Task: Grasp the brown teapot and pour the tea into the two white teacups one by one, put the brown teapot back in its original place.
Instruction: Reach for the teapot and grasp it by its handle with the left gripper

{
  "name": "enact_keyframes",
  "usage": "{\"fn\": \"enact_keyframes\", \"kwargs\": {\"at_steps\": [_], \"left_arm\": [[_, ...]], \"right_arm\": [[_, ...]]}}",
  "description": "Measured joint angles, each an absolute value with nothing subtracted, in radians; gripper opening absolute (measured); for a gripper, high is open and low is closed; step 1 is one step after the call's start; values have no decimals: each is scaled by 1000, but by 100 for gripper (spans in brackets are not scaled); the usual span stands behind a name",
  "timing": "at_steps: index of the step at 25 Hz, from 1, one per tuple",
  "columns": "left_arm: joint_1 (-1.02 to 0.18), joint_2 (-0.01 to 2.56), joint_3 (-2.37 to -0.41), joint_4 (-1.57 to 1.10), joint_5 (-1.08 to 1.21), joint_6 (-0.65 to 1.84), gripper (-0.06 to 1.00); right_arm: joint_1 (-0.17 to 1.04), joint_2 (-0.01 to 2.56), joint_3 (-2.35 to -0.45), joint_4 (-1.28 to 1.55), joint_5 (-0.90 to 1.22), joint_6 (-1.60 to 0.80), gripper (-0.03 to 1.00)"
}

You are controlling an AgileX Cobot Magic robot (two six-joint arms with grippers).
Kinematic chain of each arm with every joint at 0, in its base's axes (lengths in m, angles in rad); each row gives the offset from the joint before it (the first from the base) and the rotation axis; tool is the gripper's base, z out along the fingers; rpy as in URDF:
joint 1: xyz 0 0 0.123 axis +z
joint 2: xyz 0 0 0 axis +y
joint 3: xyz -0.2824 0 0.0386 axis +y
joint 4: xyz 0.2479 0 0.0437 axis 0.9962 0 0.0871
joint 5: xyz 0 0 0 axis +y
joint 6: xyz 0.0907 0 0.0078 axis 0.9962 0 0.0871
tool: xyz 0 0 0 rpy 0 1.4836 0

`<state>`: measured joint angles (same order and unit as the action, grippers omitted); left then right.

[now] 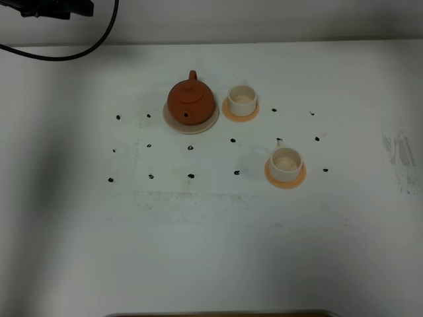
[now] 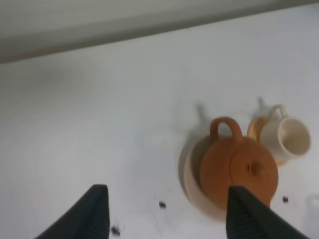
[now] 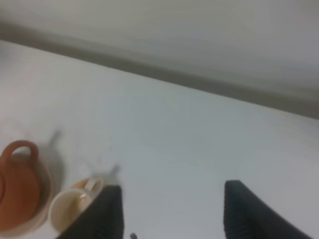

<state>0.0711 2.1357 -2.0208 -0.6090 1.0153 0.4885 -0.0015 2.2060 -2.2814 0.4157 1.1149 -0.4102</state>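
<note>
Brown teapot [image 1: 190, 100], cream saucer [image 1: 173, 121], white teacups [image 1: 242, 98], orange coasters [image 1: 298, 177]

The left gripper [image 2: 167, 191] stands open, its two dark fingers [image 2: 92, 214] spread wide apart with the tips level with each other. The right gripper [image 3: 173, 186] is likewise open, its dark fingers [image 3: 249, 214] set well apart and both tips at about the same height. Each gripper is held up off the counter [image 2: 99, 124], touching nothing. Only the fingertips and part of the left gripper's body with its black cable show. The wrists and arms are out of sight.
</note>
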Motion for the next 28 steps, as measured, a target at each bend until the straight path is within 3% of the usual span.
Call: {"fn": "enact_keyframes", "kwargs": {"at_steps": [18,28], "left_arm": [[23,1506,-1298,-380,611,487,53],[23,1351,-1220,-378,577,458,53]], "right_arm": [[-1,1805,-1899,517,1072,-434,44],[-1,1466,-1556,582,880,-517,44]]}}
